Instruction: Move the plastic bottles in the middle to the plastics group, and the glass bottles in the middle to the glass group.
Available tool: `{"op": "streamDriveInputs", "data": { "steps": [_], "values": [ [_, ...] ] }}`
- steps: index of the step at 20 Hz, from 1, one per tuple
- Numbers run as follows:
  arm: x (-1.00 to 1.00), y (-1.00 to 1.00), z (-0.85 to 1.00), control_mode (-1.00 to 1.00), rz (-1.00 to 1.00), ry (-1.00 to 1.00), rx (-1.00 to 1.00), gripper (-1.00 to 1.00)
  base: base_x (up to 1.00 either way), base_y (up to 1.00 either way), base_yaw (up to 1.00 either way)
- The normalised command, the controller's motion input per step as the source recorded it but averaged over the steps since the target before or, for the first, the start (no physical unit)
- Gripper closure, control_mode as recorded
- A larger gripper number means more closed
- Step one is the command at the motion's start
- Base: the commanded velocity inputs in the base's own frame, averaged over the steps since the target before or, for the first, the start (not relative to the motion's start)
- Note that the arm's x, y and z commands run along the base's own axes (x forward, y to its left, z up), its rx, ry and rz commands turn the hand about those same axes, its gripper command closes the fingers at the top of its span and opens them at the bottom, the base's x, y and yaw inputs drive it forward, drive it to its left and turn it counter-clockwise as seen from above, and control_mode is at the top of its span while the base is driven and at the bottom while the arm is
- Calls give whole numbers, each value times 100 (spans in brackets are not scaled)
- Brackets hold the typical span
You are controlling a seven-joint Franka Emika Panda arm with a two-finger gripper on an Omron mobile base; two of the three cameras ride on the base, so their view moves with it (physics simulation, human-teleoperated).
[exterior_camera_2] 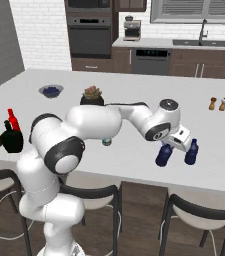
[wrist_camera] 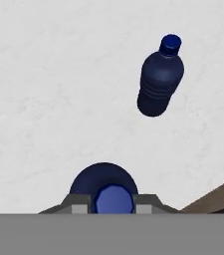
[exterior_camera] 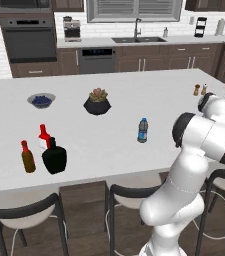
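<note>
Navy bottle [wrist_camera: 103, 187] sits right between the fingertips [wrist_camera: 77, 203], cap up, at 6 o'clock in hand view; gripper [exterior_camera_2: 176, 145] jaws flank its neck, pinching or just released I cannot tell. Risk: lifting off crooked could tip it, or knock the 2nd navy bottle [wrist_camera: 161, 79] standing at 1 o'clock, apart. Clear bottle [exterior_camera: 142, 130] waits mid-counter. Black flask [exterior_camera: 54, 157] already beside red bottle [exterior_camera: 44, 137] and brown bottle [exterior_camera: 27, 157].

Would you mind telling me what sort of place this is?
A rendered home kitchen, it seems: a built-in oven, a sink with tap under the window, and a white island counter with stools.
</note>
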Motion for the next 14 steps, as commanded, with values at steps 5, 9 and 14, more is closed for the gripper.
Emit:
{"op": "streamDriveInputs", "data": {
  "steps": [5, 9, 14],
  "values": [
    [8, -16, 0, -100, -17, -3, 1, 100, 0, 0, 0],
    [19, -19, 2, -100, -17, -2, 0, 100, 0, 0, 0],
    [7, 6, -18, -100, -17, 0, -1, 100, 0, 0, 0]
  ]
}}
